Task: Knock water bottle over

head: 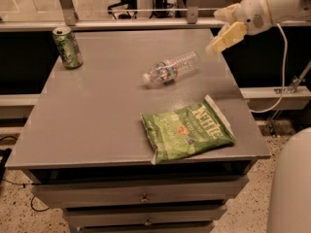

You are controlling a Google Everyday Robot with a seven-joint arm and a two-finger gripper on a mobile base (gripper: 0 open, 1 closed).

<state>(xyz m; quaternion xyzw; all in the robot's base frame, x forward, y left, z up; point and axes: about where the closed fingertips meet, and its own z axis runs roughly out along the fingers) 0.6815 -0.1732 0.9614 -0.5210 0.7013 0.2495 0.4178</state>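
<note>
Nearest, just inside the front edge of the tabletop (pixel 92 125) and towards its front right corner, a green chip bag (pixel 187 130) is seen lying flat. Nothing touches it, and no part in the task is assigned to it.

Further in, past the middle of the tabletop and somewhat towards the right edge, the water bottle (pixel 171 69) is found lying on its side. Its white cap is pointed towards the left edge and its base towards the back right corner. It is well apart from the chip bag and is not touched by anything. Since it is no longer upright, the knocking-over is judged to be done.

Beyond it, above the right edge and near the back right corner, the gripper (pixel 214 31) is held in the air. Its two pale fingers (pixel 227 37) are seen spread, with nothing between them. It is clear of the bottle and of the tabletop.

Farthest, at the back left corner, a green soda can (pixel 67 47) is seen standing upright, well apart from everything else.

Little is judged to be left. At most, the arm might be drawn away from the tabletop, and the bottle left to rest where it lies.
</note>
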